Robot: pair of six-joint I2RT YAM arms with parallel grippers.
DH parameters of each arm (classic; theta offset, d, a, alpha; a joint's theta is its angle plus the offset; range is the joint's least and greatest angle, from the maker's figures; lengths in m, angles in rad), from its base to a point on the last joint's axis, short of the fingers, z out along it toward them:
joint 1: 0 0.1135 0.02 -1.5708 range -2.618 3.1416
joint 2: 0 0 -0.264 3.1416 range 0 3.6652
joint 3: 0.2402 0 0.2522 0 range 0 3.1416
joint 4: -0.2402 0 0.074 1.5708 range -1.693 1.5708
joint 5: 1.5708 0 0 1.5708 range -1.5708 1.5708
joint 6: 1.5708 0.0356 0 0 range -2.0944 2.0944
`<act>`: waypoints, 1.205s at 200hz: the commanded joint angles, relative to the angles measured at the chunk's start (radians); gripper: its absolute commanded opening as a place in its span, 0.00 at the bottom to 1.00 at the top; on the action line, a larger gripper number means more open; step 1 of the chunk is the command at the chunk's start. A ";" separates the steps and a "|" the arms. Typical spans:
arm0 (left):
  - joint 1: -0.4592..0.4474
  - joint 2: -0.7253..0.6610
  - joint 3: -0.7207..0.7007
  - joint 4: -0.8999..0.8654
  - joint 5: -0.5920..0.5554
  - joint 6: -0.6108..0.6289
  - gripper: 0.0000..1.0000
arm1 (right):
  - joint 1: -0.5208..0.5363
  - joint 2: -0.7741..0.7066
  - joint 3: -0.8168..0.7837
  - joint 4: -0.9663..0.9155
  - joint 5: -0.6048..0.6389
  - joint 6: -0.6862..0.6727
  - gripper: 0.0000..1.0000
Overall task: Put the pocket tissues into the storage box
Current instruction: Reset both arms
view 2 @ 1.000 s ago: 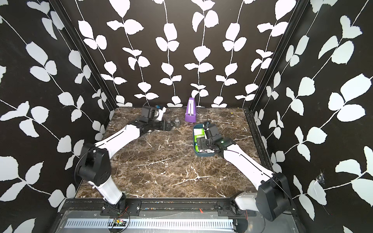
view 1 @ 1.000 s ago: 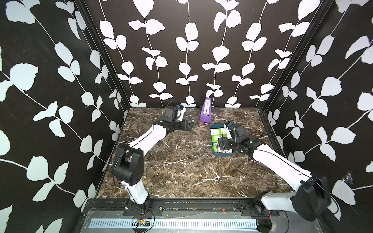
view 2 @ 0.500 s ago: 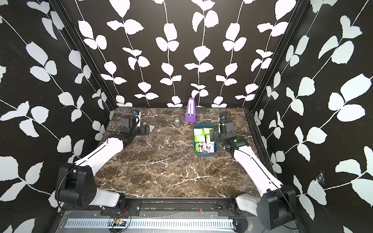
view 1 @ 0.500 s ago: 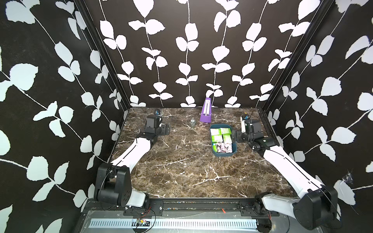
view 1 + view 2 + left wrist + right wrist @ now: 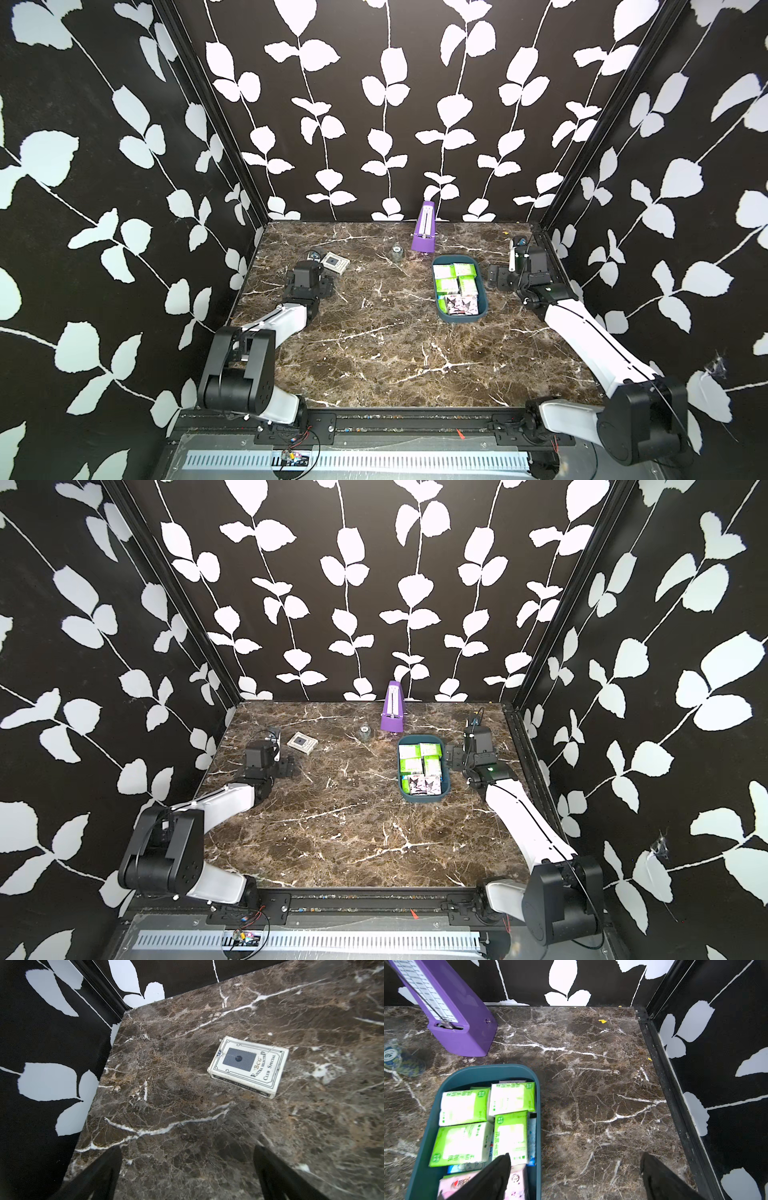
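Top views, box: the storage box [image 5: 457, 319] sits on the marble table [image 5: 374, 353], right of middle, just in front of the purple metronome [image 5: 424, 232].
Top views, tissues: all the pocket tissues [image 5: 454, 285] we can find lie inside it, green ones toward the back and pink-purple ones in front. We spot none loose on the table, so we reckon the job's about done.
Top views, grippers: the right gripper [image 5: 496, 277] hangs just beside the box's right wall. The left gripper [image 5: 322, 287] is well apart on the other side, near a white card deck [image 5: 336, 262].
Top views, hard to see: the jaw gaps are too small to read here, and there's a little round thing [image 5: 397, 252] we can't name.
Left wrist, gripper: the left gripper [image 5: 187, 1176] has its jaws spread wide, nothing between them, bare marble below.
Left wrist, risk: the card deck [image 5: 249, 1066] lies right ahead. It's roughly packet-shaped, so a mistaken grab would put the wrong thing in the box.
Left wrist, cut off: only the fingertips [image 5: 99, 1174] show, and there's no box or tissues in view.
Right wrist, gripper: the right gripper [image 5: 575, 1178] is spread wide too and holds nothing.
Right wrist, risk: one finger [image 5: 488, 1180] overlaps the pink packet [image 5: 518, 1182] in this view. A sideways swing could clip the wall, shove the box or flick out a top packet.
Right wrist, hidden: the lower layers are buried, the blue packets [image 5: 532, 1140] only peek out at the edge, and the near end is cut off. So no honest count from us.
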 commanded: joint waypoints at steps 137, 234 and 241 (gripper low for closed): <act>0.039 0.074 -0.282 0.621 0.048 -0.033 0.99 | -0.113 0.241 -0.527 1.090 -0.045 -0.210 0.99; 0.041 0.058 -0.281 0.586 0.050 -0.037 0.99 | -0.133 0.276 -0.527 1.111 -0.057 -0.184 1.00; 0.040 0.058 -0.281 0.587 0.050 -0.038 0.99 | -0.133 0.277 -0.528 1.112 -0.058 -0.184 1.00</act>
